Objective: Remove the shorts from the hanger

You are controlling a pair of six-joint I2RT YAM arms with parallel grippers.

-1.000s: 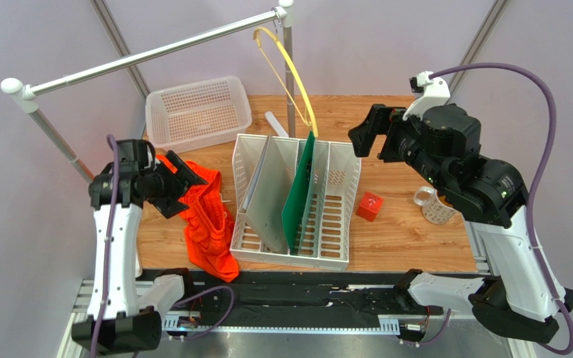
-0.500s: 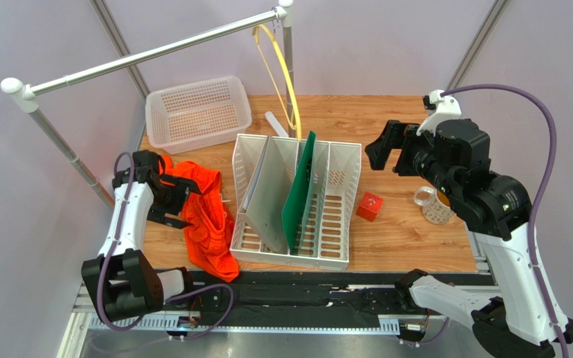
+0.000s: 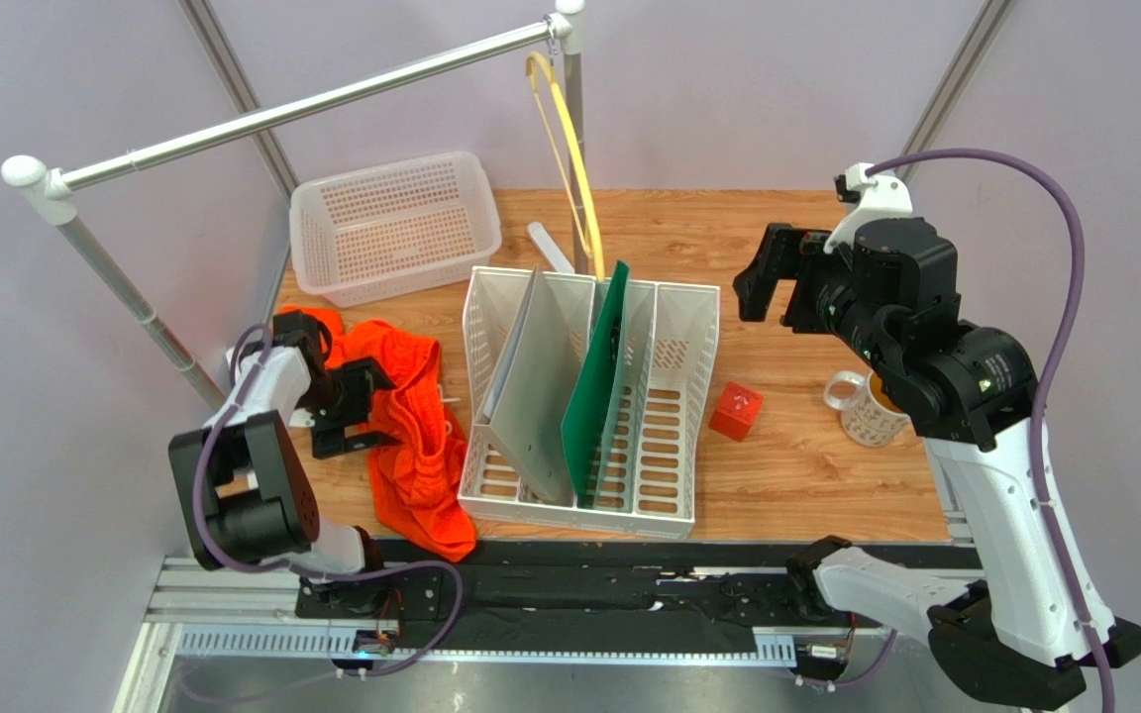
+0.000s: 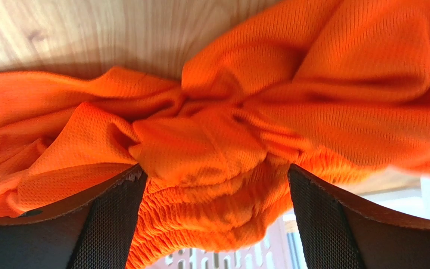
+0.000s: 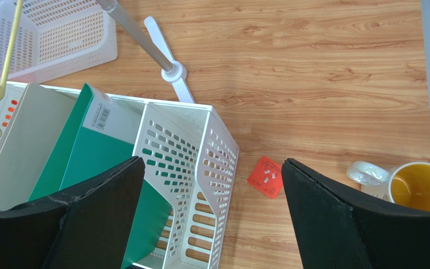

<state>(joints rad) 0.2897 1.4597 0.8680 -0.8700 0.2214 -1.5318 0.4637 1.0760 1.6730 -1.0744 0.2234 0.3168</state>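
Top view, largest first.

- Wooden table [image 3: 785, 245], with a long silver rail pole [image 3: 294, 107] slanting above its far side.
- White file rack [image 3: 673, 401] at table centre, a green folder [image 3: 599, 386] standing in it.
- White perforated basket [image 3: 395, 223] at the rack's 11 o'clock.
- The shorts [image 3: 413, 431]: crumpled orange heap lying on the table, just beside the rack at its 9 o'clock. One leg trails toward 6 o'clock, to the near edge.
- The hanger [image 3: 569, 141]: pale yellow, hooked on the rail at the rack's 12 o'clock, well apart from the shorts.
- Right gripper [image 3: 778, 282]: raised at the rack's 2 o'clock. Wrist view shows its fingers spread wide with the rack, red cube and table in view between them.
- Left gripper [image 3: 346, 409]: low on the heap's 9 o'clock edge. Wrist view shows the fingers [image 4: 110, 218] spread wide with a bunch of orange mesh bulging into the gap, not pinched.
- Mug [image 3: 867, 409], yellow inside, at the rack's 3 o'clock.
- Red cube [image 3: 737, 412] between the mug and the rack.
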